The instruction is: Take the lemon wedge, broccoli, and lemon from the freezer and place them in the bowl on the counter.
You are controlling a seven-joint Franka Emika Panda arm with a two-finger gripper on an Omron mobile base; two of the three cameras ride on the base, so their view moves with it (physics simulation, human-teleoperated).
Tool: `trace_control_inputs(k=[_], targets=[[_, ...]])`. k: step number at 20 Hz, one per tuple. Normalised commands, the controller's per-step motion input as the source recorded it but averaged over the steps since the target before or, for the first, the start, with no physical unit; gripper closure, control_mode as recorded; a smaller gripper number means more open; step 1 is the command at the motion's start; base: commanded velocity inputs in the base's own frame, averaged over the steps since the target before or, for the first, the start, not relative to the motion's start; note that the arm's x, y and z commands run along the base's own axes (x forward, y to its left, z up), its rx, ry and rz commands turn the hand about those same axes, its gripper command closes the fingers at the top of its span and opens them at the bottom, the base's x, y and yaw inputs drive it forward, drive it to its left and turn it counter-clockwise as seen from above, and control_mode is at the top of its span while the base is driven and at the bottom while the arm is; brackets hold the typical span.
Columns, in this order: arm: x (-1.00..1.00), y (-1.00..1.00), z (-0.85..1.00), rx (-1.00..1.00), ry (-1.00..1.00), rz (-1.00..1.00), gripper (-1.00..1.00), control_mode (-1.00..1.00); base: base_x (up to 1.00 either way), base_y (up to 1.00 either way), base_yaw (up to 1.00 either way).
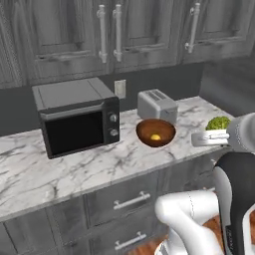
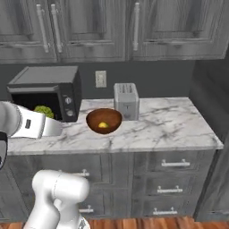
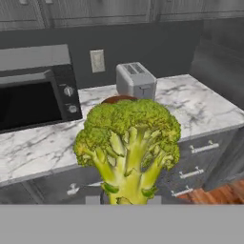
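Broccoli (image 3: pixel 127 147) sits pinched by its stem in my gripper (image 3: pixel 125 201); I should carry it over the counter's (image 1: pixel 74 169) front edge, release above the bowl (image 1: pixel 155 132)

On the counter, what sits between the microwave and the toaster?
The reddish-brown bowl with something yellow in it sits between the microwave and toaster, slightly nearer the front edge, seen in the right base view.
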Motion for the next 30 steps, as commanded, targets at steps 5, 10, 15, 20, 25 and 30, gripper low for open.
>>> trace_control_inputs(k=[5,10,15,20,25,30], targets=[[0.00,0.00,0.00,0.00,0.00,0.00,1.00,1.00,0.37,-0.38,0.58],[0.00,0.00,0.00,0.00,0.00,0.00,1.00,1.00,0.41,-0.58,0.28],[0.00,0.00,0.00,0.00,0.00,0.00,1.00,1.00,0.20,-0.40,-0.01],[0.00,0.00,0.00,0.00,0.00,0.00,1.00,1.00,0.32,-0.08,-0.16],[0.00,0.00,0.00,0.00,0.00,0.00,1.00,1.00,0.55,-0.03,0.00],[0.00,0.00,0.00,0.00,0.00,0.00,1.00,1.00,0.49,-0.05,0.00]])
